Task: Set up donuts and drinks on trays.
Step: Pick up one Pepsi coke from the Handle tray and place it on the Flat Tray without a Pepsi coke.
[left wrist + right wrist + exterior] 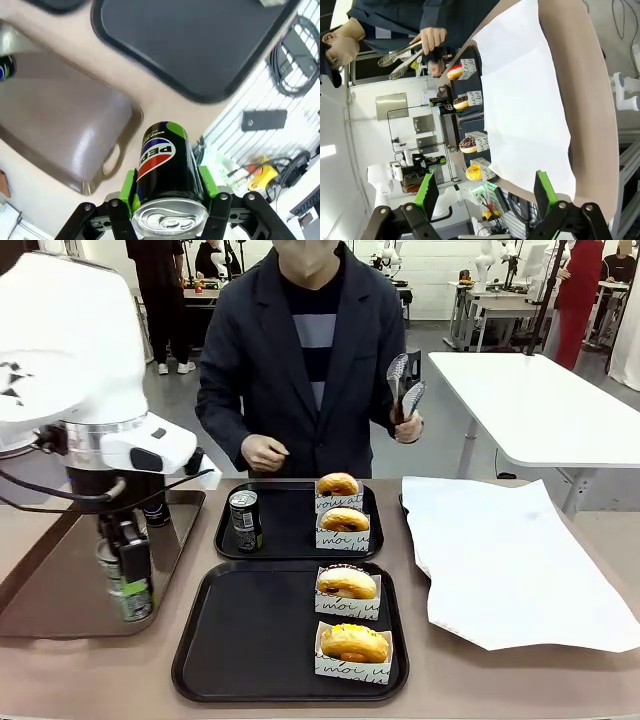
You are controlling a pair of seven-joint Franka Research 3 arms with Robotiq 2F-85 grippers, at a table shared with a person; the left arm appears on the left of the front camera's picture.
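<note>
left gripper [167, 200] is clamped on a black can [167, 175] above the brown tray [65, 130]; right gripper [482, 192] jaws stand apart, holding nothing.

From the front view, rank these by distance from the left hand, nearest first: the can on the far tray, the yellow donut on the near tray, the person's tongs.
1. The can on the far tray, just right of the left hand, which holds another can.
2. The yellow donut, at the near tray's front right.
3. The tongs, raised in the person's hand across the table.
</note>
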